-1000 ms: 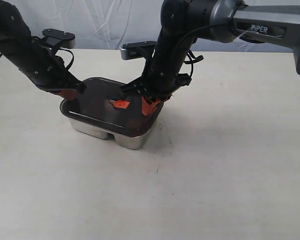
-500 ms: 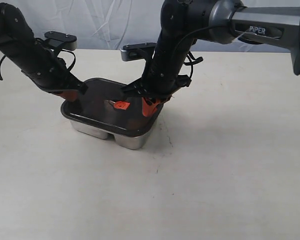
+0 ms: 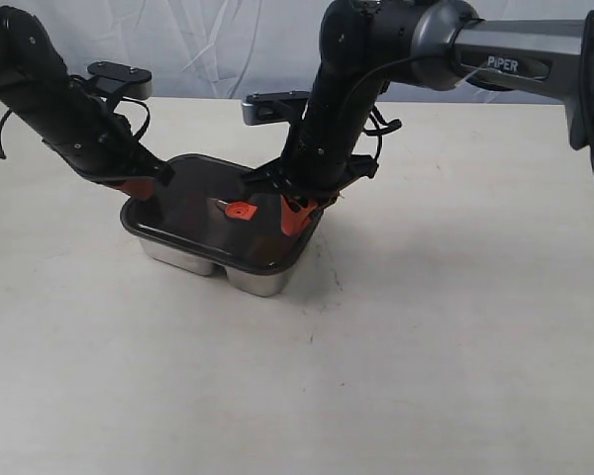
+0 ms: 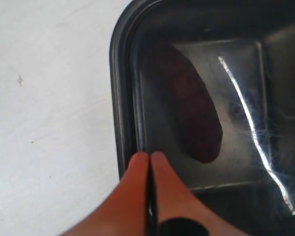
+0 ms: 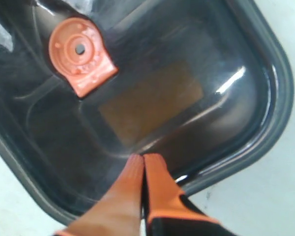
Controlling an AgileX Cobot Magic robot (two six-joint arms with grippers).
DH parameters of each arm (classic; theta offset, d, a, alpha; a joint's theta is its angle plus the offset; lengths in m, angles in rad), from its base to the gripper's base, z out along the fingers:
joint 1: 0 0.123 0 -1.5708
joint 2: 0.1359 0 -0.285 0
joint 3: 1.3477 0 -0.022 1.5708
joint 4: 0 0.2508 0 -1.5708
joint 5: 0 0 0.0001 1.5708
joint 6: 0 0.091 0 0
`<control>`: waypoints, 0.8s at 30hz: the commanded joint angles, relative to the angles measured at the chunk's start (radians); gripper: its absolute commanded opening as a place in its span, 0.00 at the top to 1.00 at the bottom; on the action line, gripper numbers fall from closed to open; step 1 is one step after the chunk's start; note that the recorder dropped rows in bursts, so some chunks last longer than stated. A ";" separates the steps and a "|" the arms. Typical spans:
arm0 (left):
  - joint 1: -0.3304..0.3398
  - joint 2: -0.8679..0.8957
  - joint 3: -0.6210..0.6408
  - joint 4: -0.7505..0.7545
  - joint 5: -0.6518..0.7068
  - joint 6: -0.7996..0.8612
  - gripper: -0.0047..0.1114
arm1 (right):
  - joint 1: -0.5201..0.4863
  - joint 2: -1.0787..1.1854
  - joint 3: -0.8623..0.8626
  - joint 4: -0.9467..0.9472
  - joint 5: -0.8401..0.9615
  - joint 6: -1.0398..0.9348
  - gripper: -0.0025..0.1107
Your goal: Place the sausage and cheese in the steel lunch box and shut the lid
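Observation:
The steel lunch box stands left of the table's middle with the dark translucent lid lying on top of it. An orange-red valve sits at the lid's centre. Through the lid the sausage shows as a dark red shape and the cheese as a dim orange-brown block. My left gripper is shut, its tips at the lid's left rim. My right gripper is shut, its tips resting on the lid near its right edge.
The pale table spreads out in front and to the right of the box. A white backdrop hangs behind. The right arm crosses overhead from the right.
The lid has sunk slightly and sits flatter on the box. Both grippers have stayed shut on top of it with only small shifts.

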 commanded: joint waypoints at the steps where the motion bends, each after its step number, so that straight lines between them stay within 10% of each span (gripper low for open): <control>1: -0.002 0.047 0.020 -0.012 0.030 0.001 0.96 | 0.001 0.072 0.018 0.000 0.015 -0.005 0.99; 24: 0.000 -0.068 0.015 -0.025 -0.009 0.001 0.96 | 0.001 0.014 0.018 -0.035 -0.010 0.006 0.99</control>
